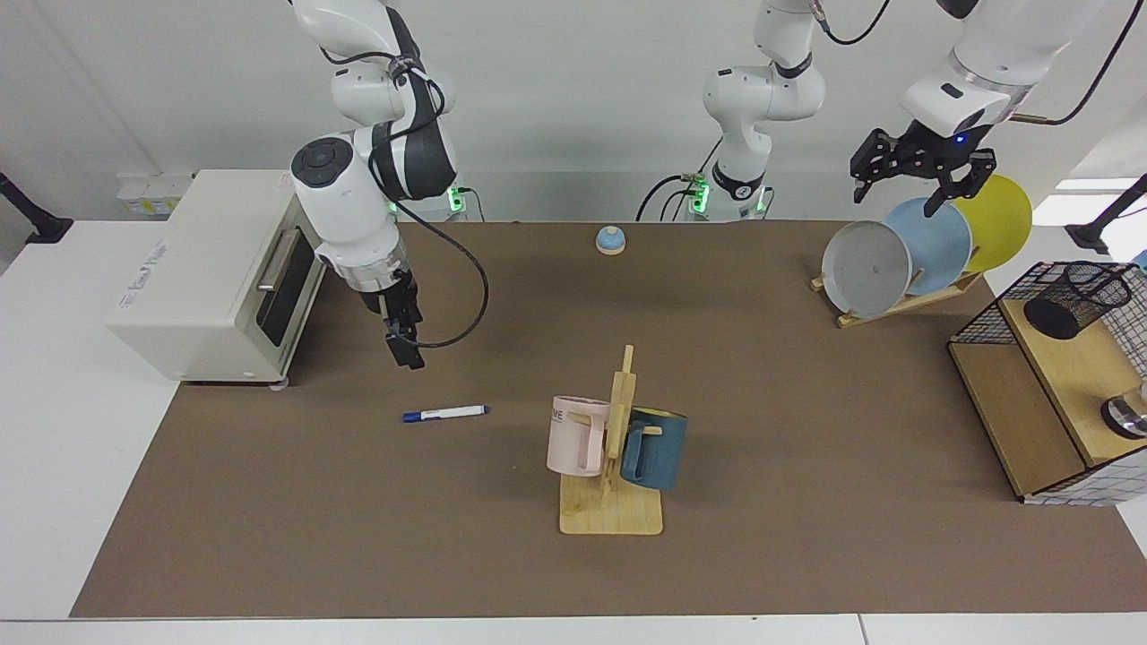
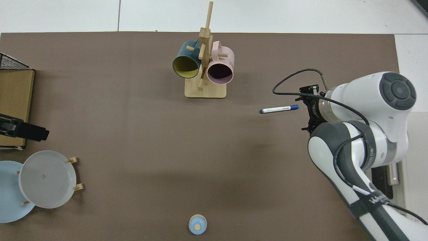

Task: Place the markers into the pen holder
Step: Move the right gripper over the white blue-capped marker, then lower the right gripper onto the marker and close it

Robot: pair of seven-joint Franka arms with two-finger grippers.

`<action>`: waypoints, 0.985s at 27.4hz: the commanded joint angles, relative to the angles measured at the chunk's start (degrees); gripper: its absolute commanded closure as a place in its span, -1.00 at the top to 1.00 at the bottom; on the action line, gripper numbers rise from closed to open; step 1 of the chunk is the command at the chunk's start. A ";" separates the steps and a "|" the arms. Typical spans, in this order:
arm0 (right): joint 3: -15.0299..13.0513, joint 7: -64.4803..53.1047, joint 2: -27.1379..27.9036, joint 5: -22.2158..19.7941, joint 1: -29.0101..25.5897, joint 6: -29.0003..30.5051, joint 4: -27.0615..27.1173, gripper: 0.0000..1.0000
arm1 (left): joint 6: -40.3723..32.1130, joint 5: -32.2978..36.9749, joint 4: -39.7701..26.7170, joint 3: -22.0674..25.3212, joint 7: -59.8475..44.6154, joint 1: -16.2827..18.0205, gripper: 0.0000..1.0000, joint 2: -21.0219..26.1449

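One marker [image 1: 445, 413] with a white barrel and blue cap lies flat on the brown mat, left of the mug stand; the top view shows the marker [image 2: 279, 109] too. My right gripper [image 1: 407, 356] points down, a short way above and behind the marker's blue end, apart from it. The pen holder [image 1: 1075, 300], a black mesh cup, stands upright on the wooden shelf of the wire rack at far right. My left gripper [image 1: 914, 184] hangs open and empty above the plates, waiting.
A wooden mug stand [image 1: 612, 512] holds a pink mug [image 1: 575, 436] and a blue mug [image 1: 656, 448] mid-table. A white toaster oven [image 1: 211, 278] stands behind the right arm. Plates on a rack [image 1: 901, 255] and a small blue bell [image 1: 610, 240] are further back.
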 commanded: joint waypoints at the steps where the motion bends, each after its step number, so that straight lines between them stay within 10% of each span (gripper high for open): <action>1: 0.24 2.22 2.48 1.81 -0.38 3.86 -1.59 1.00 | -0.35 -0.19 -1.31 -0.57 -0.10 1.05 1.00 -1.28; 27: 0.24 2.48 15.06 1.80 0.32 11.86 5.17 1.00 | -0.26 -0.10 -1.49 -0.13 0.43 1.13 1.00 -1.46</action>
